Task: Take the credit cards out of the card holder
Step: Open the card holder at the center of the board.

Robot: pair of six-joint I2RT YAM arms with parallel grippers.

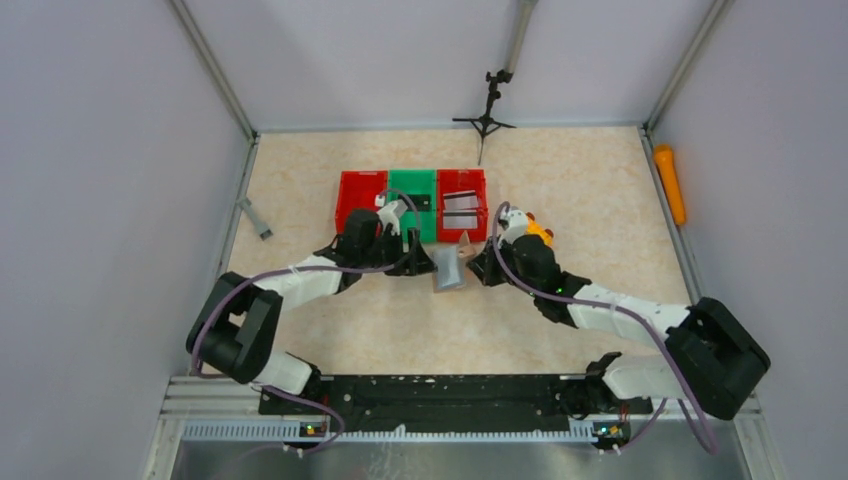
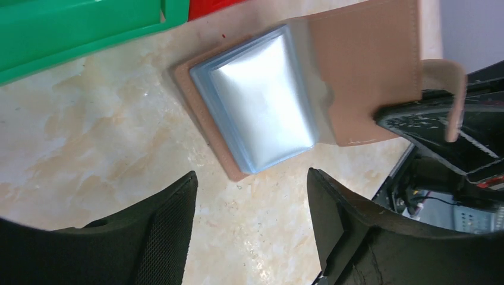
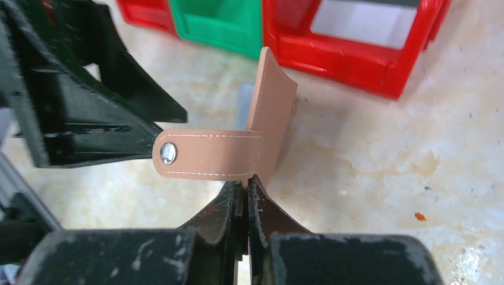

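Note:
The tan-brown card holder (image 1: 450, 270) lies open on the table between my two grippers. In the left wrist view its shiny grey inner panel (image 2: 261, 101) faces up; no card shows in it. My right gripper (image 3: 245, 184) is shut on the edge of the holder's cover (image 3: 274, 113) and holds it upright, with the snap strap (image 3: 205, 155) sticking out to the left. My left gripper (image 2: 252, 196) is open and empty, just short of the holder's near corner. White-grey cards with dark stripes (image 1: 460, 208) lie in the right red bin (image 1: 482, 205).
A left red bin (image 1: 360, 195), a green bin (image 1: 413, 200) and the right red bin stand in a row just behind the holder. A black stand (image 1: 487, 110) is at the back, an orange object (image 1: 670, 185) by the right wall and a grey tool (image 1: 255, 218) at the left.

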